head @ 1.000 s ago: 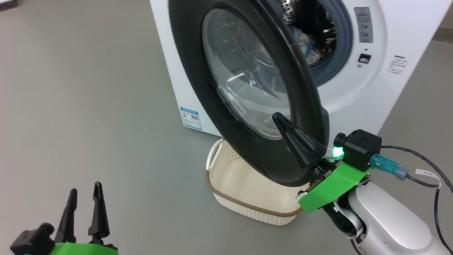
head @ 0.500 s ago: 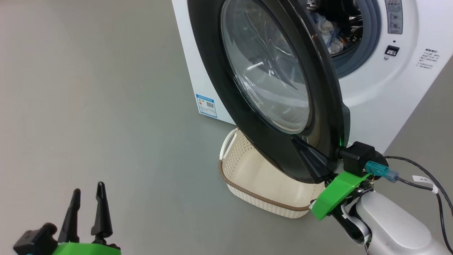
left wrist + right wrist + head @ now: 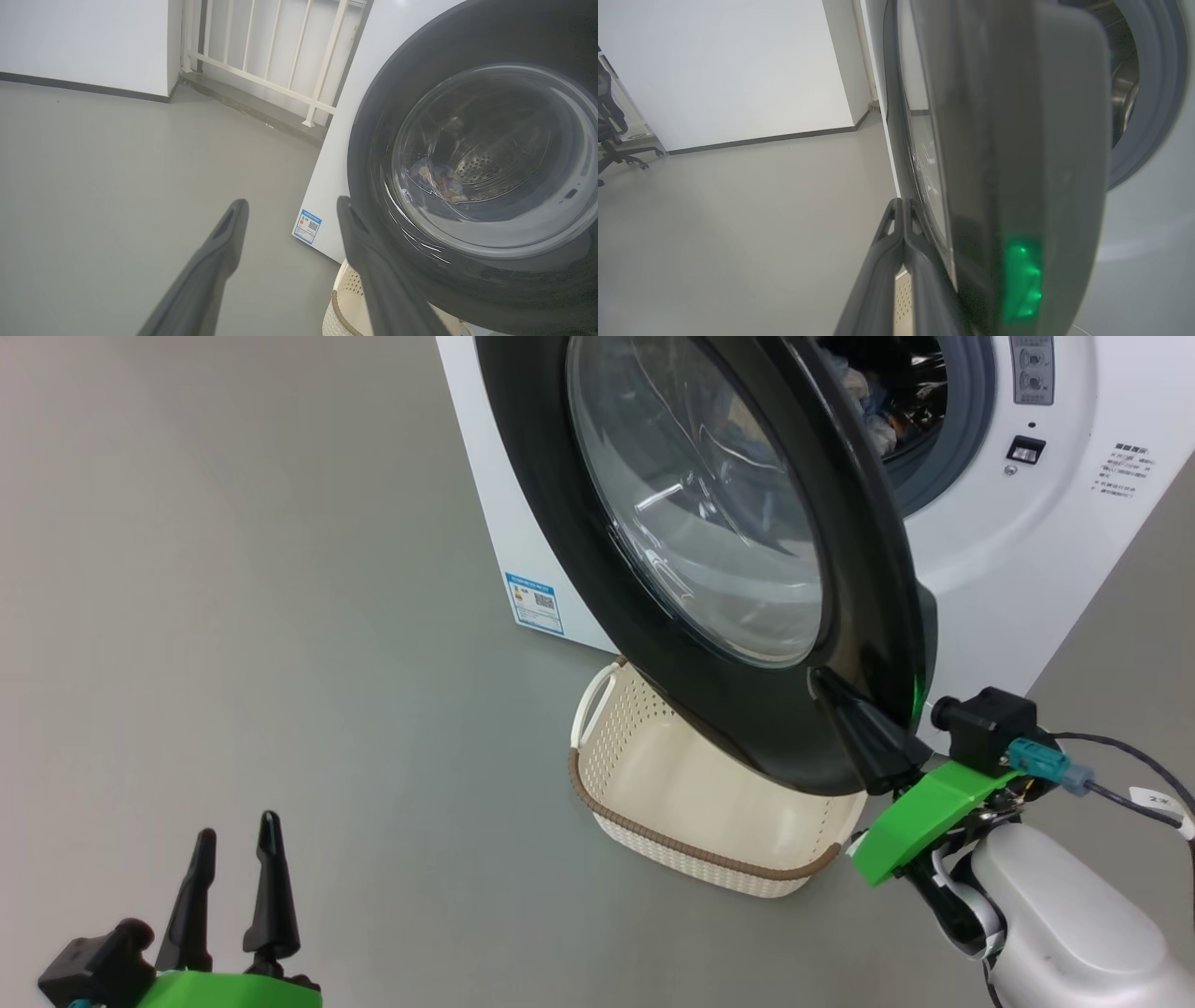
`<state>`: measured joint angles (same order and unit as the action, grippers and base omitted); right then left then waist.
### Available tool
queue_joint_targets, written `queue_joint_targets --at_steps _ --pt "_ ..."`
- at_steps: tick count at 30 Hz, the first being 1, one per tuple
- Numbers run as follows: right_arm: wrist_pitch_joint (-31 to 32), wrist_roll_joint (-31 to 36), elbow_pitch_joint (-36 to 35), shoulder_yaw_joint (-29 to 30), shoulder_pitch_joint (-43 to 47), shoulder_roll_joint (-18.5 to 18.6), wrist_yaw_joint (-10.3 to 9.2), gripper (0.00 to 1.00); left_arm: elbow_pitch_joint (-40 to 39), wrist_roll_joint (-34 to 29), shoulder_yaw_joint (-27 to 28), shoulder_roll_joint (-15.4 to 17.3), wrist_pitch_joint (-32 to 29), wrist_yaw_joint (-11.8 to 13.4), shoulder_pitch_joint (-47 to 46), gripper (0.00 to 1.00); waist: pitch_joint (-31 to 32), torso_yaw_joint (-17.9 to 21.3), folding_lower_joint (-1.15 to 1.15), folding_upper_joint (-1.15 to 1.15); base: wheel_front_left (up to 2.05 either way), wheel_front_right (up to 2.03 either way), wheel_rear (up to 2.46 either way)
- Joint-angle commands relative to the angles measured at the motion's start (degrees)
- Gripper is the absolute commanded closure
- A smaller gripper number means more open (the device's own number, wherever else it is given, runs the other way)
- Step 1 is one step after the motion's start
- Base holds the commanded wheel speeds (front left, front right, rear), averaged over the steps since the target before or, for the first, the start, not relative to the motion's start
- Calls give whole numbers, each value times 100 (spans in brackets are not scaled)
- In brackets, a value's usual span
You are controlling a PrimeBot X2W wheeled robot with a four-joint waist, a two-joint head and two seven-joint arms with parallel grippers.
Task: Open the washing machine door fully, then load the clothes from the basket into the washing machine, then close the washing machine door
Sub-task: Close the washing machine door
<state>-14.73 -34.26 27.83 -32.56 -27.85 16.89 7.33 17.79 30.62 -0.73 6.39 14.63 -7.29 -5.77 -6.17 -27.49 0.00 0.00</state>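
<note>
The white washing machine point(image 3: 1027, 551) stands at the upper right with its glossy black door point(image 3: 738, 737) partly swung out over the basket point(image 3: 653, 840). The cream basket looks empty. Light-blue clothes point(image 3: 864, 406) lie in the drum and show through the door glass as clothes point(image 3: 437, 179). My right gripper point(image 3: 826, 686) is shut, with its fingers together against the door's outer face near its lower free edge; in the right wrist view that gripper point(image 3: 903, 205) lies along the door point(image 3: 1017, 140). My left gripper point(image 3: 238, 826) hangs open over bare floor at the lower left, holding nothing.
Grey floor point(image 3: 233, 569) spreads left of the machine. A white railing point(image 3: 280, 60) and a wall stand behind the machine's side. An office chair point(image 3: 609, 130) sits far off by the wall. A cable point(image 3: 1120, 775) trails from my right wrist.
The door has swung closer to the machine front with my right gripper against it, and the gripper now sits nearer the door's free edge. The head view has shifted. The left gripper stays put.
</note>
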Motion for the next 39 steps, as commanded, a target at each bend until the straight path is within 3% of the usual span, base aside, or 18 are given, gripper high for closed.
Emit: queue_joint_targets --at_steps 1,18,30,39 --pt "-27 -2 -63 70 -75 48 16 100 -118 58 156 159 37 -20 -237 0 -42 13 0 0 0 0 0" --pt "-27 185 167 1250 -824 366 16 100 -233 203 118 156 37 -20 -599 0 -970 -10 0 0 0 0 0" --pt "-27 224 480 1400 -1956 776 16 100 -381 288 -31 58 37 -20 -1038 0 -1757 36 0 0 0 0 0" --pt "-27 262 733 1520 -2650 944 16 100 -367 322 -166 4 37 -20 -1234 0 -1978 32 0 0 0 0 0"
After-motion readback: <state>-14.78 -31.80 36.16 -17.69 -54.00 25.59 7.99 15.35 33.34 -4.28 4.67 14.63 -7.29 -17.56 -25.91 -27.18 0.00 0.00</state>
